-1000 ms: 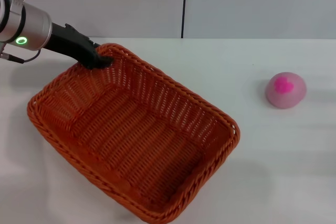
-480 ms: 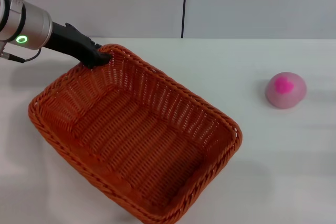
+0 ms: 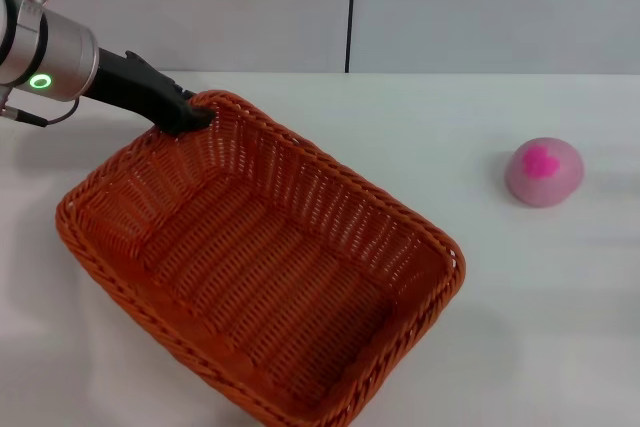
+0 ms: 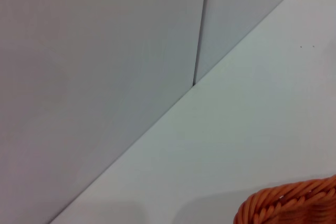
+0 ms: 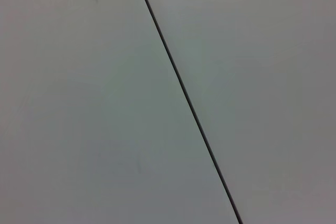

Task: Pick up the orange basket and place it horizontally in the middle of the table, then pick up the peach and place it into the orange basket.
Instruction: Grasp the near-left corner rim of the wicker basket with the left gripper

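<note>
The orange basket (image 3: 260, 267) lies askew on the white table (image 3: 430, 127), its long side running from far left to near right, its near corner cut off by the frame edge. My left gripper (image 3: 190, 114) is shut on the braided rim at the basket's far corner. In the left wrist view a bit of that rim, the orange basket (image 4: 289, 205), shows at the edge. The peach (image 3: 544, 171), pale pink with a magenta patch, sits alone on the table to the right, well apart from the basket. My right gripper is out of view.
A grey wall (image 3: 450, 7) with a dark vertical seam backs the table. Bare white tabletop lies between the basket and the peach.
The basket has shifted slightly toward the right and near side with my left gripper holding its far corner. The peach has not moved.
</note>
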Motion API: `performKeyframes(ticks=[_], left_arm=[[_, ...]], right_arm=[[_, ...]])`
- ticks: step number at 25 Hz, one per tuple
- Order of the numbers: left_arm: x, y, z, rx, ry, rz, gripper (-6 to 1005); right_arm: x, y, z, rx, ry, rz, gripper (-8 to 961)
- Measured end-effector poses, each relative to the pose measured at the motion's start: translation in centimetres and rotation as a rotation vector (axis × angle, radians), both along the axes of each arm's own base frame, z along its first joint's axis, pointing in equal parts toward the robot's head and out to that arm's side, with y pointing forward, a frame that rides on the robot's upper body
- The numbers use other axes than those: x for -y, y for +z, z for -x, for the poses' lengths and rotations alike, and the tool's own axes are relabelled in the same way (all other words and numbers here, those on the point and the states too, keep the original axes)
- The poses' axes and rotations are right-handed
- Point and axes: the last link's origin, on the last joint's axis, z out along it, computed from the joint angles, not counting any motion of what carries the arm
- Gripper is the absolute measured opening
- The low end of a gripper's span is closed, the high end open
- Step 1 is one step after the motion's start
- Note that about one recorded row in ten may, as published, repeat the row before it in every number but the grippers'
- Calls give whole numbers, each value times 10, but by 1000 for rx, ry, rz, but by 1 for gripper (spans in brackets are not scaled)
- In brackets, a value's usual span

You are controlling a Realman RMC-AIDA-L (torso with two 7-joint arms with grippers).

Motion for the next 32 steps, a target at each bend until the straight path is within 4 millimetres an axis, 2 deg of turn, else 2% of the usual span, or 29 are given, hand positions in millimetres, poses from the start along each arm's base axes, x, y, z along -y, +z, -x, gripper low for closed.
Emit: performKeyframes(ticks=[11, 19, 32], left_arm=[[-3, 8, 0, 86, 42, -54, 218], [-4, 29, 2, 228, 234, -114, 208], [2, 47, 12, 353, 355, -109, 195]], right_arm=[[0, -2, -2, -6, -15, 8, 571], [-3, -3, -1, -8, -18, 14, 572], [-11, -4, 1, -17, -20, 25, 572]])
